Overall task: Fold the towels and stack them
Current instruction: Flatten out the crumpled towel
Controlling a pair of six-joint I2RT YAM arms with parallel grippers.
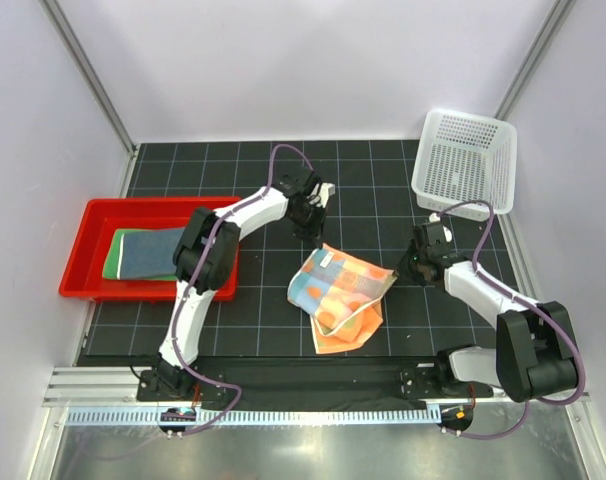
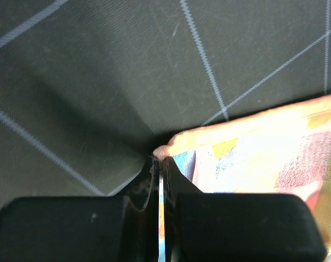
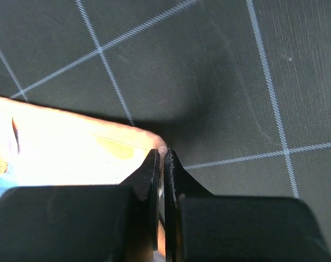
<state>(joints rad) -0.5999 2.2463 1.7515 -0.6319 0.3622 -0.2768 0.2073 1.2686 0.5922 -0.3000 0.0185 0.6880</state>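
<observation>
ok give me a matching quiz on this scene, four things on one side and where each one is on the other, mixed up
Things:
1 orange towel
2 white basket
3 red tray
4 green towel

Places:
a far right corner of the mat
b folded, under the dark blue towel
c middle of the mat, one corner pinched by the left fingers, another by the right fingers
d left edge of the mat

Pairs: 1-c, 2-a, 3-d, 4-b
</observation>
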